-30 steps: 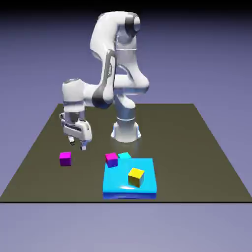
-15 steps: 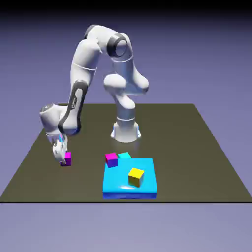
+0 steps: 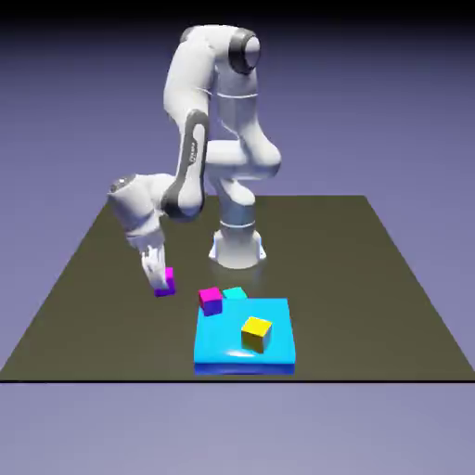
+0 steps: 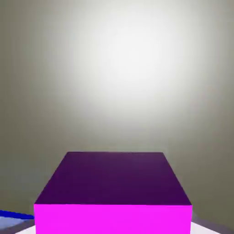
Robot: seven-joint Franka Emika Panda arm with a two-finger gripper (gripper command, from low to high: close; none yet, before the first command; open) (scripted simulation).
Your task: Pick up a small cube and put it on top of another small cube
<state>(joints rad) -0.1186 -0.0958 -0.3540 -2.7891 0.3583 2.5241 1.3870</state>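
My gripper (image 3: 160, 281) is shut on a small magenta cube (image 3: 166, 282), carried a little above the table on the exterior view's left. In the hand view the magenta cube (image 4: 113, 194) fills the bottom of the picture and hides both fingertips. A second magenta cube (image 3: 211, 301) sits on the far left corner of the blue slab, and a teal cube (image 3: 235, 294) sits on the table behind the slab's far edge. A yellow cube (image 3: 256, 333) rests on top of that slab. The held cube is left of the magenta and teal pair.
The robot's white base (image 3: 238, 247) stands behind the cubes. The dark tabletop (image 3: 371, 288) stretches to the exterior view's right. A sliver of blue (image 4: 13, 214) shows at the hand view's lower left.
The gripper came down on the magenta cube at the exterior view's left, shut on it, and has lifted it and carried it rightward toward the other cubes.
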